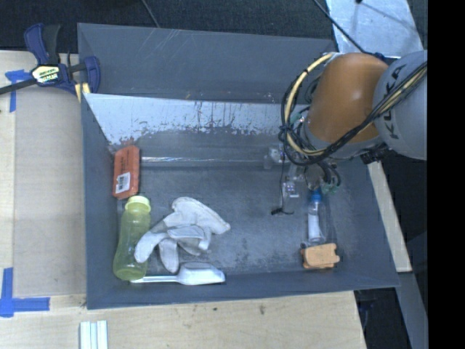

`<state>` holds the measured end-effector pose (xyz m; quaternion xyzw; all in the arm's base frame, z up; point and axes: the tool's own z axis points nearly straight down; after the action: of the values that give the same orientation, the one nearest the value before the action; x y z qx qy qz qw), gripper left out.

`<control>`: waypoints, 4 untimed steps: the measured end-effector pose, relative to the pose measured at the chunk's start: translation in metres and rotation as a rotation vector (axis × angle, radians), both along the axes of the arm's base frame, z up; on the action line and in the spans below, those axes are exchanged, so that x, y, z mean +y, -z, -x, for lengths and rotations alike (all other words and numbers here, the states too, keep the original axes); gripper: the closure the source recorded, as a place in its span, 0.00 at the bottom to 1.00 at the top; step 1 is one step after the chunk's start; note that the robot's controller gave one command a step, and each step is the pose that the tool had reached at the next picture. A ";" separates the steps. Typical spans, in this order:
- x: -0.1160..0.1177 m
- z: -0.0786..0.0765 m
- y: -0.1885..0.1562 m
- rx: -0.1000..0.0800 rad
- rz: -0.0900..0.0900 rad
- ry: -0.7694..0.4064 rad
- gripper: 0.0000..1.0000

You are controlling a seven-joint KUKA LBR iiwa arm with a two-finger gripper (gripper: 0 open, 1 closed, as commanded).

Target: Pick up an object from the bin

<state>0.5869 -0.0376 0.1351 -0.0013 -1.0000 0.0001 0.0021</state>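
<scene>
My gripper (291, 186) hangs below the arm's wrist in the right part of the bin, low over the floor. Just to its right and slightly nearer the front lies a slim clear tube with a blue end (314, 220), pointing toward the front wall. A small tan block (320, 256) rests at the tube's front end, close to the front right corner. Whether the gripper touches the tube cannot be made out.
On the left side lie an orange-red bar (126, 171), a yellow-green bottle (131, 238), a crumpled white glove (182, 231) and a white scoop (190, 275) along the front wall. Bare floor separates these from the gripper. The arm's orange cover and cables overhang the right wall.
</scene>
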 end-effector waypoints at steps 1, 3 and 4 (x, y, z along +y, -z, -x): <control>0.000 -0.001 -0.005 -0.007 0.000 -0.001 0.00; 0.069 -0.010 0.055 -0.009 -0.001 -0.043 0.00; 0.096 -0.017 0.020 -0.006 0.000 -0.148 0.00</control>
<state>0.6036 0.0588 0.1150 0.0728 -0.9973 0.0004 -0.0008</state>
